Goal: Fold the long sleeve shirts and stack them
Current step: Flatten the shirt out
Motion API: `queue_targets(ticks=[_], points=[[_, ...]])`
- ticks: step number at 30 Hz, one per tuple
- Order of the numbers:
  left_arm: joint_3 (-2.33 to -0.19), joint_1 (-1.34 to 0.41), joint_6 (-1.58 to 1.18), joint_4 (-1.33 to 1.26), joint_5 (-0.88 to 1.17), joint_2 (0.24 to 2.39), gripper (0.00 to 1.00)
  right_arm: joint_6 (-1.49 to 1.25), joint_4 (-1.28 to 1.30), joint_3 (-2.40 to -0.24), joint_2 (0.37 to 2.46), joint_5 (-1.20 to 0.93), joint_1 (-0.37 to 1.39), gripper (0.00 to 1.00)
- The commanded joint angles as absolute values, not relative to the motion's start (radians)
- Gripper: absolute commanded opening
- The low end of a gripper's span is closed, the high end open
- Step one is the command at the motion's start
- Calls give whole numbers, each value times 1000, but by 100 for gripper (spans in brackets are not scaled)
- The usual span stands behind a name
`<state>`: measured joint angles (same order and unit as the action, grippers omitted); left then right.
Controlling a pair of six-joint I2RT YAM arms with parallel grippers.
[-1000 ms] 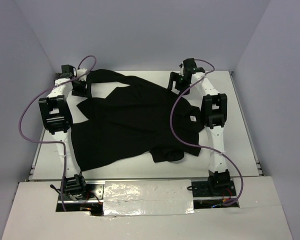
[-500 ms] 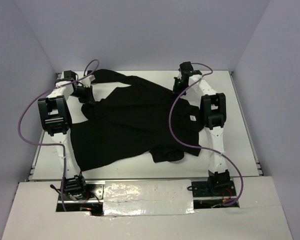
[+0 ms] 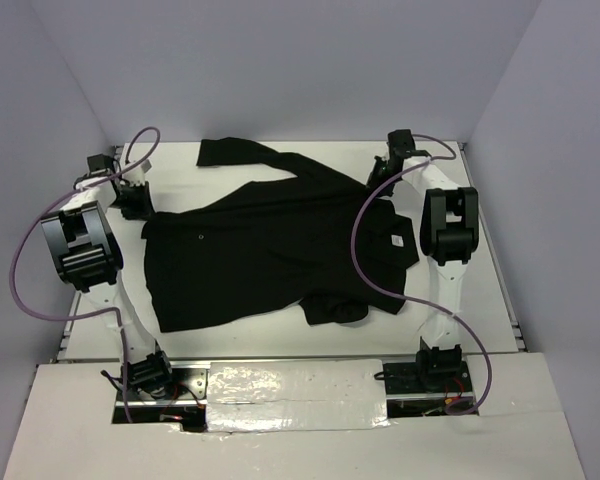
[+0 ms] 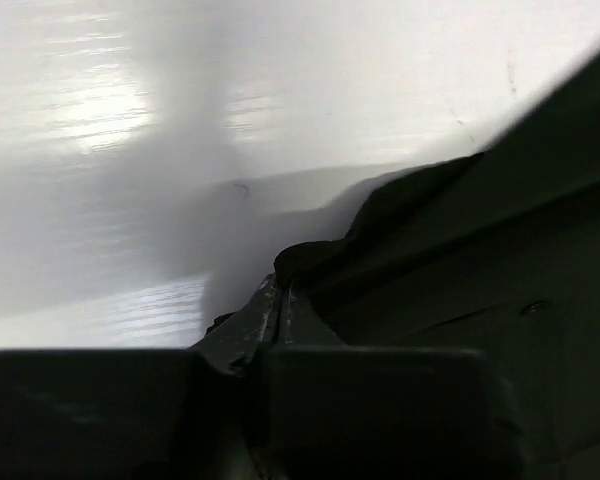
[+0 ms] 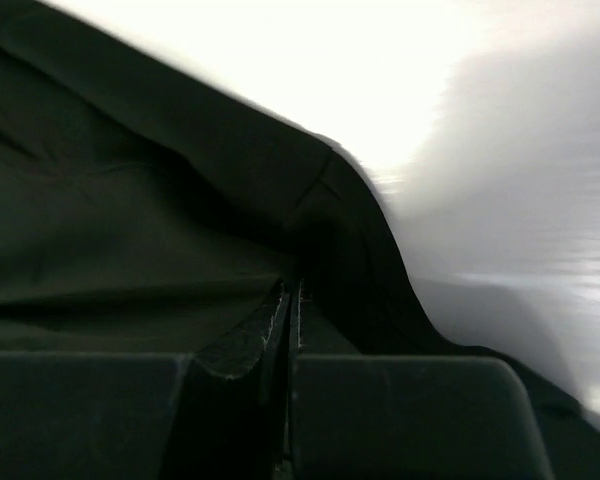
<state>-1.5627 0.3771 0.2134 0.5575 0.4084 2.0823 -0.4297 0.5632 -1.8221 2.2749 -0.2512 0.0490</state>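
The black shirt lies spread on the table. The left claw is closed on its left edge, the right claw on its right edge

The left gripper pinches a bunched fold at the edge of the black long sleeve shirt, its two dark fingers pressed tightly together with no gap showing. The cloth rises into a small hump right at the fingertips, then spreads away to the right and fills that side of the frame. Behind it lies the white table — blurred, with a bright glare at upper left and a soft grey shadow beside the fabric.
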Motion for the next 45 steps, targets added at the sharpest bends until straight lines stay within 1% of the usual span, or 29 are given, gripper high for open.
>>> queue_targets(ticks=[1, 2, 3, 5, 6, 8, 10, 12, 14, 15, 17, 22, 27, 30, 33, 36, 37, 38, 40, 43, 44, 45], points=[[-1531, 357, 259, 520, 394, 2037, 16, -443, 502, -1851, 2267, -271, 69, 0], [-1529, 357, 267, 528, 382, 2040, 25, -439, 499, -1853, 2267, -284, 71, 0], [-1546, 360, 271, 552, 373, 2051, 41, -436, 502, -1861, 2269, -288, 74, 0], [-1587, 361, 265, 575, 382, 2066, 55, -425, 506, -1865, 2267, -301, 78, 0], [-1639, 364, 259, 580, 394, 2074, 57, -410, 508, -1865, 2264, -305, 78, 0], [-1714, 362, 204, 556, 428, 2095, 75, -390, 517, -1865, 2261, -305, 84, 0], [-1764, 362, 131, 523, 460, 2123, 75, -384, 525, -1858, 2257, -304, 86, 0], [-1830, 350, 94, 508, 465, 2172, 73, -382, 515, -1836, 2246, -311, 86, 0], [-1894, 313, 136, 561, 424, 2212, 71, -380, 508, -1822, 2234, -311, 86, 0], [-1902, 302, 170, 631, 414, 2229, 71, -379, 506, -1813, 2230, -307, 86, 0], [-1898, 270, 259, 682, 396, 2256, 71, -377, 505, -1807, 2223, -302, 87, 0], [-1893, 259, 372, 797, 221, 2281, 72, -367, 521, -1816, 2221, -301, 87, 0], [-1864, 261, 437, 865, 202, 2253, 73, -365, 517, -1809, 2214, -298, 87, 0], [-1829, 259, 463, 913, 209, 2247, 72, -364, 520, -1807, 2210, -291, 87, 0], [-1801, 258, 482, 980, 222, 2246, 67, -361, 525, -1810, 2207, -287, 87, 0], [-1763, 258, 488, 996, 253, 2227, 31, -360, 515, -1802, 2200, -284, 87, 0], [-1752, 258, 483, 977, 290, 2223, 4, -362, 508, -1799, 2203, -285, 86, 0], [-1755, 258, 460, 963, 310, 2211, 0, -365, 503, -1799, 2203, -296, 87, 0], [-1785, 258, 433, 893, 349, 2197, 0, -370, 496, -1805, 2209, -302, 89, 0], [-1807, 259, 367, 754, 350, 2128, 0, -376, 485, -1815, 2209, -310, 87, 0], [-1804, 259, 359, 648, 348, 2084, 0, -377, 479, -1813, 2206, -310, 87, 0], [-1789, 259, 350, 596, 347, 2062, 0, -380, 460, -1810, 2195, -310, 86, 0]])
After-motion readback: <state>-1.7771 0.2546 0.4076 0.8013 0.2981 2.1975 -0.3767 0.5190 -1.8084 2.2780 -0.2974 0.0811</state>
